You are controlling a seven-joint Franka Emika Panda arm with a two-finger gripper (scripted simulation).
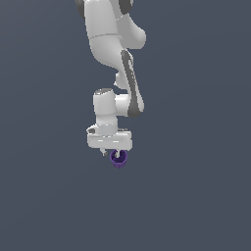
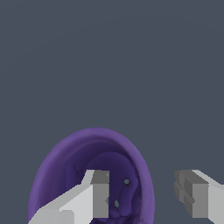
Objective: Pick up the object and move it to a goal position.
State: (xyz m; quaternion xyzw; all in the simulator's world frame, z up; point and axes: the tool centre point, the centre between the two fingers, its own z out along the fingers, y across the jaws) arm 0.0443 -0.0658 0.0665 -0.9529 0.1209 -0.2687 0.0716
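This is no real room but a bare simulated scene. A flat, even slate-grey backdrop fills both views around the white robot arm (image 1: 112,54), with no walls, furniture or texture to mark a home, lab or shop. Below the arm, the purple cup (image 1: 118,158) and the blocky grey fingers (image 2: 98,197) show smooth, faceted rendered shading typical of computer graphics.

You have a small dark purple cup (image 1: 118,158), a hollow cylinder, sitting just under the white hand near the middle of the exterior view. In the wrist view its open mouth (image 2: 92,175) faces the camera, showing a rounded rim and darker inside.
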